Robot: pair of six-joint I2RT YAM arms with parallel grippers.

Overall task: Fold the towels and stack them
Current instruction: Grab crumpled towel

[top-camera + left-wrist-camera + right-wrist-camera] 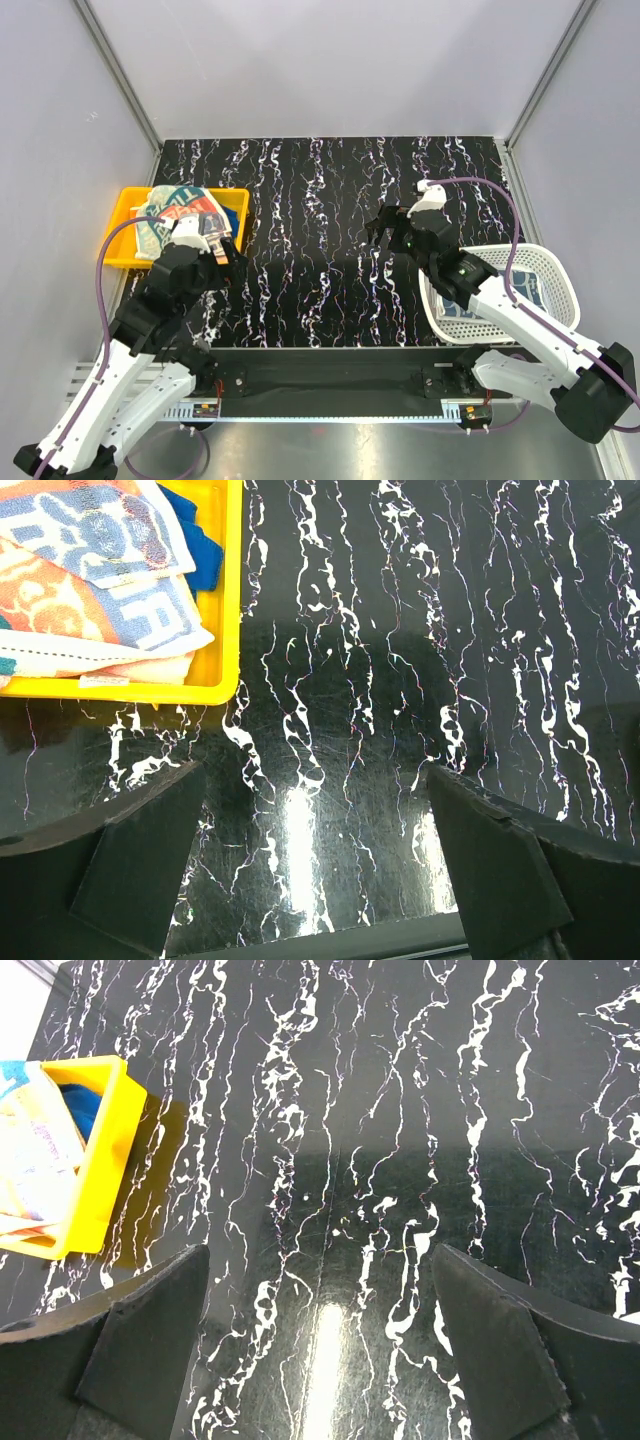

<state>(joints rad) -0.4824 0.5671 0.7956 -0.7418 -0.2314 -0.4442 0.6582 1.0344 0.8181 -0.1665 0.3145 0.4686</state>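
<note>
Marbled black surface [320,200], towels [90,570] stacked in the tray [215,670].
Released and empty: left tool [315,860], right tool [320,1340]. Next, probably fetch another from the yellow tray.

The left arm [140,325] reaches forward and bends a little to the right. The left gripper [226,246] has its fingers spread wide, with nothing between them. The right arm [505,305] stretches forward and to the left. The right gripper [383,228] is also wide apart and holds nothing.
</note>
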